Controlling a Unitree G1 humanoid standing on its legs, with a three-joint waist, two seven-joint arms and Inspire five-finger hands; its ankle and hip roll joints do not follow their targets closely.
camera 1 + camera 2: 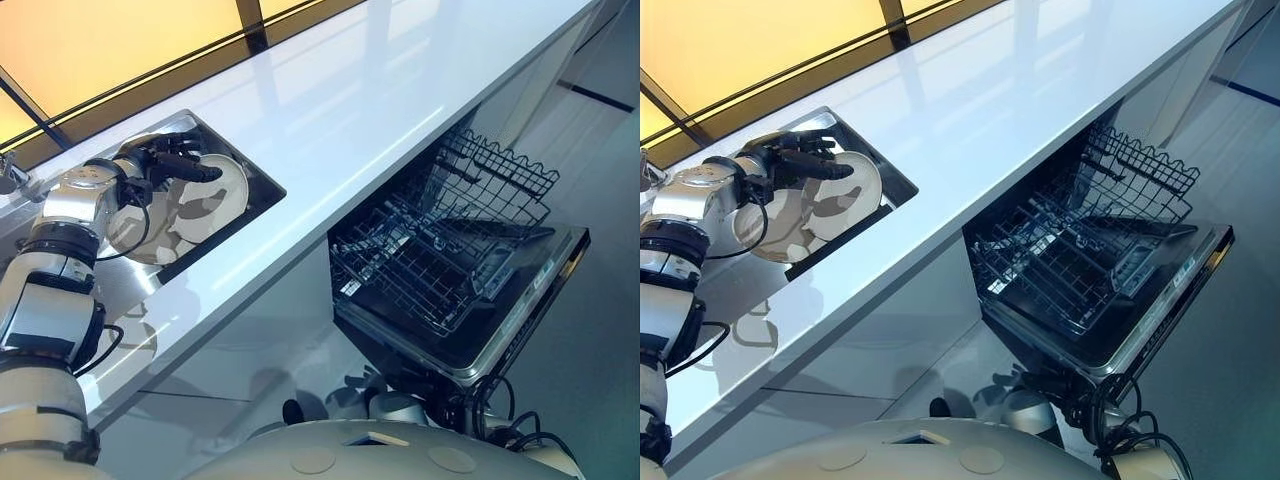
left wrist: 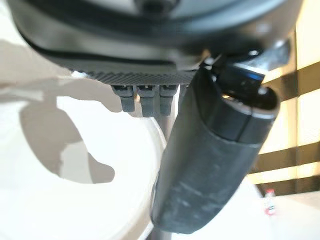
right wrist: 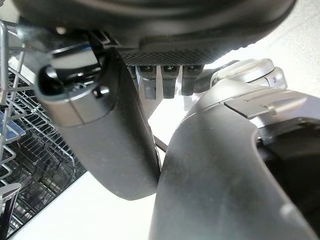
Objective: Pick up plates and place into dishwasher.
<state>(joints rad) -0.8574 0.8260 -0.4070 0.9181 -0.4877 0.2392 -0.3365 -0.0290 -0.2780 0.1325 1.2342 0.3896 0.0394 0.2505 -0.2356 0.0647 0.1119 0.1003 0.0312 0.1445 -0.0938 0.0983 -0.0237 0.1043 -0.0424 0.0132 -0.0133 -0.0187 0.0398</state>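
- Over the sink, at the far left of the countertop, your left hand hangs with its fingers stretched out and released, grasping nothing.
- Watch the stack: the plates lie overlapping in the sink, so a pinch on the top rim could drag a second plate along. The smooth glaze could also slip out of your fingers.
- Lift too flat and you may knock the plate's edge against the sink wall, which stands close on the right.
- Your carry looks long. The dishwasher rack stands well apart at the near right, below the counter edge, and a loose hold could drop the plate on the way.
- The top plate lies directly under your fingertips, reaching a little past them to the right; whether they touch it cannot be told.
- Your right hand sits low beside the rack, relaxed and holding nothing.
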